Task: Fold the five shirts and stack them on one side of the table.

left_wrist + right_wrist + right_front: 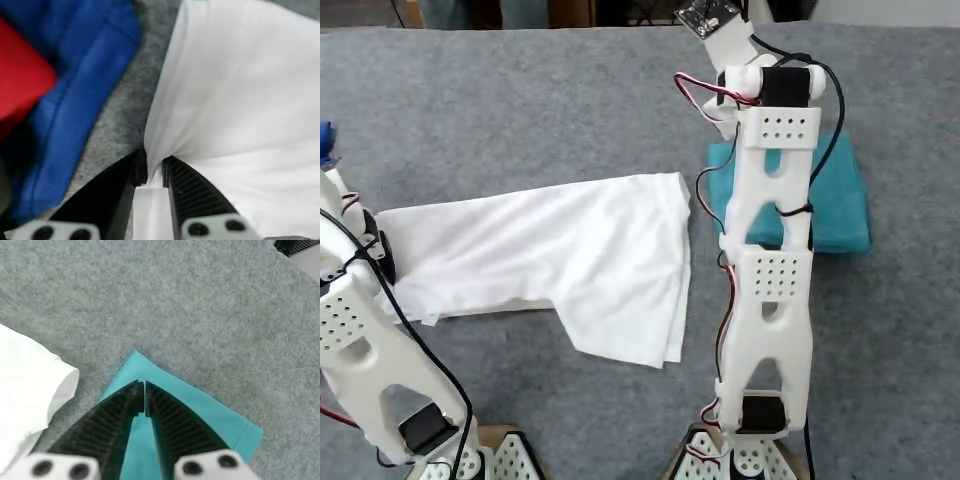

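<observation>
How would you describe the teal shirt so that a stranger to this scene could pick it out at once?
Start from the grey table and look to its right side, beneath the outstretched right arm. There lies the teal shirt. Unlike the larger white shirt spread loosely beside it, it is folded into a compact rectangle.

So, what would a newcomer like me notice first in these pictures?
A big white shirt sprawls across the middle of the grey table, one edge pinched in the left arm's shut jaws. A folded teal shirt lies beneath the right arm, and blue cloth lies near the pinched edge.
</observation>
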Controlling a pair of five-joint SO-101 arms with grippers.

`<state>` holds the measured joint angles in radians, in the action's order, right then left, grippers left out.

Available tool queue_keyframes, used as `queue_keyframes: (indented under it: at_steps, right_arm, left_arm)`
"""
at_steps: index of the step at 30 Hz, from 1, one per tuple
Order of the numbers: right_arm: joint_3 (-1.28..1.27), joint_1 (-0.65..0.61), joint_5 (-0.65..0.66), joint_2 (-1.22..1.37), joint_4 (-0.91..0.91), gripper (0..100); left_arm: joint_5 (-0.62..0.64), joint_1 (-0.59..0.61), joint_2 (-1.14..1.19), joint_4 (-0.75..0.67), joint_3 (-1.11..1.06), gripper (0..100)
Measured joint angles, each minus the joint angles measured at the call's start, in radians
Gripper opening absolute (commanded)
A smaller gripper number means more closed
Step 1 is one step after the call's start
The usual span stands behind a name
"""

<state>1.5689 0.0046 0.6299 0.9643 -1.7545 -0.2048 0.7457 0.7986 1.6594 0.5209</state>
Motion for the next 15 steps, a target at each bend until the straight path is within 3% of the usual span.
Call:
queue_keyframes:
  at_steps: [6, 15]
  right_arm:
    - [0.000, -0.020, 0.000, -0.054, -0.005, 4.7]
    - [-0.118, -0.147, -0.031, -0.084, -0.008, 1.4]
  left_arm:
    - [-0.002, -0.009, 0.038, 0.058, 0.074, 19]
    - [-0.012, -0.052, 0.002, 0.058, 0.118, 19]
